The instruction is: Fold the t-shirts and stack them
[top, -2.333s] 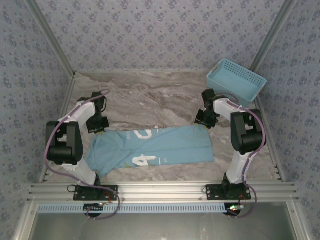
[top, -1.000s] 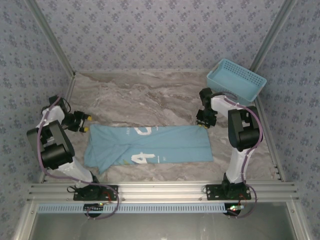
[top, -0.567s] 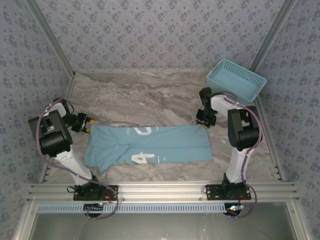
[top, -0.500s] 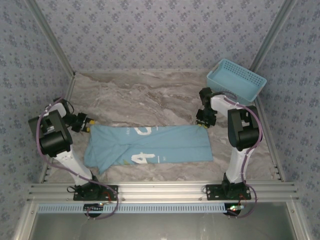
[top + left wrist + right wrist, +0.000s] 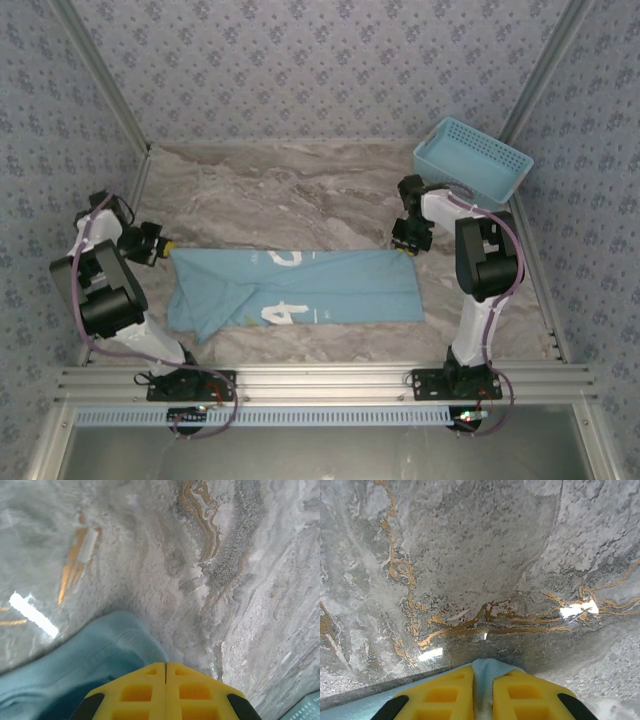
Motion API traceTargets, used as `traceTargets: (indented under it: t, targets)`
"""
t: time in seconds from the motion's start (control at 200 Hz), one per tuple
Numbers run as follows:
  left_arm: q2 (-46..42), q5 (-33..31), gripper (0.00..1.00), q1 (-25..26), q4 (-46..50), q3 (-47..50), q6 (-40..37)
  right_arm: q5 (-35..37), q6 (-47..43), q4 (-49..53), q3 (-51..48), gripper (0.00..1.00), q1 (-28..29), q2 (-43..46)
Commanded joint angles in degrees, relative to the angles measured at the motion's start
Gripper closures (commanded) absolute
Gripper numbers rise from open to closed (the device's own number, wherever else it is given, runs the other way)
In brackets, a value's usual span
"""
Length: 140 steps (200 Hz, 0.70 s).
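We cannot read all the white lettering [image 5: 283,312] on the t-shirt [image 5: 340,285]: a fold covers part of it, and from above a large 4 shows plainly but the other large character is cut off. In the left wrist view the left end effector [image 5: 165,682] has its yellow pads [image 5: 135,692] pressed together with a hairline seam between them. Soft blue cloth bulges up against their left side, but the pads hide what lies beneath, so we cannot tell whether any fabric is caught. The right end effector [image 5: 483,685] is closed on the shirt, with a narrow strip of light-blue cloth pinched between its ribbed yellow pads. The shirt lies spread flat across the near half of the table [image 5: 300,195], its far corners at the two end effectors and its left part creased by a diagonal fold. A rigid light-blue lattice basket [image 5: 472,165] stands at the far right corner, just beyond the right arm and apart from the shirt. The table is glossy grey marble pattern with ochre veins, and glare spots wash out patches of it.
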<state>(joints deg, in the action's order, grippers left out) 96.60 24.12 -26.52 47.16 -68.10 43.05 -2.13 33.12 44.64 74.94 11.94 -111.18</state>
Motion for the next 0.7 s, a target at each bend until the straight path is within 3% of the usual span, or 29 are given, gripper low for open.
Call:
traceTargets:
  t: [0.0, 0.155, 0.215, 0.32, 0.42, 0.525, 0.694]
  targets:
    - [-1.1, -1.2, 1.0, -0.4, 4.2, -0.4, 1.5, 1.5, 0.5, 0.6, 0.0, 0.86, 0.1, -2.2]
    - [1.3, -1.4, 1.0, -0.5, 4.4, -1.6, 0.3, 1.3, 0.8, 0.2, -0.1, 0.86, 0.1, -2.2]
    - [3.1, -2.9, 0.92, -0.5, 5.1, -3.3, -1.0, 0.9, 0.8, -0.5, -0.2, 0.84, 0.1, -2.0]
    - [4.2, -8.2, 0.67, -0.5, 6.6, -6.5, -3.1, 0.7, 0.6, -1.4, 0.1, 0.73, 0.1, -0.7]
    - [1.2, -14.1, 0.59, 0.7, 9.2, -8.4, -4.8, 2.4, 0.4, -0.5, 0.7, 0.65, 0.1, 1.9]
    - [-3.6, -17.8, 0.58, 5.0, 11.6, -8.8, -5.8, 5.0, 0.8, -0.3, -0.3, 0.62, 0.2, 6.2]
    - [-7.0, -9.6, 0.68, 10.8, 8.4, -1.9, -0.6, 5.5, 1.6, -1.5, -2.7, 0.68, 1.4, 10.0]
